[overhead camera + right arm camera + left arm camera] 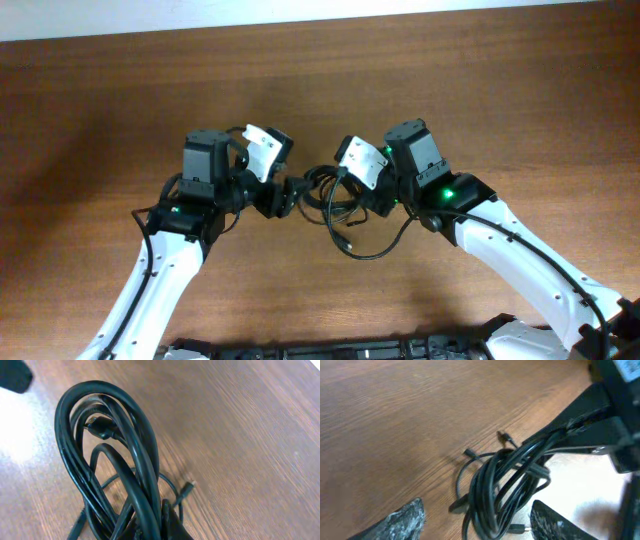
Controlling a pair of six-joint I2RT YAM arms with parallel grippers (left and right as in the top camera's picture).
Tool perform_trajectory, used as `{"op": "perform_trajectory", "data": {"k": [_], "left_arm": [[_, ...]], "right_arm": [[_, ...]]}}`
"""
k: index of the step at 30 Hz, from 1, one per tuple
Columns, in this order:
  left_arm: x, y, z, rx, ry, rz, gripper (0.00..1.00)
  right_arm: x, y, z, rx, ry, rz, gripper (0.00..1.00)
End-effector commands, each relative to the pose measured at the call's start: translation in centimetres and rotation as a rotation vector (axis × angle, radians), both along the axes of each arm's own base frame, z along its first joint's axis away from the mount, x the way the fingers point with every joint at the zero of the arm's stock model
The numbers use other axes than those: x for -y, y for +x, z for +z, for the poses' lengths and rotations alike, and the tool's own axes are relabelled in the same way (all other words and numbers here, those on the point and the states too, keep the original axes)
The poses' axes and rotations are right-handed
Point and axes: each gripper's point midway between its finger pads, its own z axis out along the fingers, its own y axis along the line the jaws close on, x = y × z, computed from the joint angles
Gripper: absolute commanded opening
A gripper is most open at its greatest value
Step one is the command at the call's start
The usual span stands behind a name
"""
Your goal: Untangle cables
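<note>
The black cables (324,192) hang as one tangled bundle above the table's middle, with a loose loop (372,250) trailing toward the front. My right gripper (352,193) is shut on the bundle's right side; in the right wrist view its fingers (162,527) pinch several strands (150,467) that loop upward. My left gripper (287,196) is open at the bundle's left side. In the left wrist view its fingers (480,522) straddle the strands (505,485) without closing on them. A silver-tipped plug (518,528) hangs by the right finger. Small plug ends (506,437) dangle above the wood.
The wooden table (120,110) surrounds the bundle. Both arms meet at the middle, wrists close together. The right gripper's black body (592,410) fills the upper right of the left wrist view. A small plug end (189,485) hangs beside the held strands.
</note>
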Motion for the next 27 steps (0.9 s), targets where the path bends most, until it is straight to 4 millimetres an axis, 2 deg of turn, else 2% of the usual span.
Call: {"op": "perform_trajectory", "data": {"k": [1, 3, 5, 9, 12, 15, 19, 21, 23, 25, 26, 27], "left_arm": [[0.6, -0.3, 1.0, 0.036, -0.023, -0.058, 0.56], [0.2, 0.1, 0.6, 0.025, -0.006, -0.022, 0.45], [-0.3, 0.6, -0.1, -0.015, 0.005, 0.035, 0.45], [-0.2, 0.5, -0.9, -0.047, 0.011, 0.032, 0.43], [-0.5, -0.2, -2.7, -0.127, 0.041, 0.040, 0.31], [-3.1, 1.2, -5.8, -0.210, 0.154, 0.222, 0.19], [-3.3, 1.1, -6.5, -0.244, 0.165, 0.243, 0.18], [-2.8, 0.8, -6.3, -0.261, 0.134, 0.229, 0.26], [-2.6, 1.2, -5.0, -0.238, 0.105, 0.220, 0.42], [-2.6, 2.0, -2.1, -0.188, 0.087, 0.227, 0.43], [-2.4, 2.3, 0.3, -0.148, 0.073, 0.225, 0.43], [-2.2, 2.4, 1.3, -0.130, 0.068, 0.221, 0.40]], "right_arm": [[-1.0, -0.7, 1.8, 0.032, 0.051, 0.069, 0.04], [-1.4, -1.1, 1.9, 0.021, 0.075, 0.096, 0.04], [-1.5, -1.2, 2.0, 0.022, 0.078, 0.104, 0.04], [-1.5, -1.2, 2.0, 0.022, 0.078, 0.104, 0.04], [-1.5, -1.2, 2.0, 0.023, 0.078, 0.104, 0.04], [-1.5, -1.2, 2.0, 0.022, 0.078, 0.104, 0.04], [-1.5, -1.2, 2.0, 0.022, 0.078, 0.104, 0.04], [-1.5, -1.1, 2.0, 0.025, 0.076, 0.100, 0.04], [-1.0, -0.6, 1.8, 0.038, 0.048, 0.072, 0.04], [-1.0, -0.6, 1.8, 0.037, 0.049, 0.073, 0.04], [-1.0, -0.6, 1.8, 0.037, 0.049, 0.073, 0.04], [-1.0, -0.6, 1.8, 0.037, 0.050, 0.072, 0.04]]}}
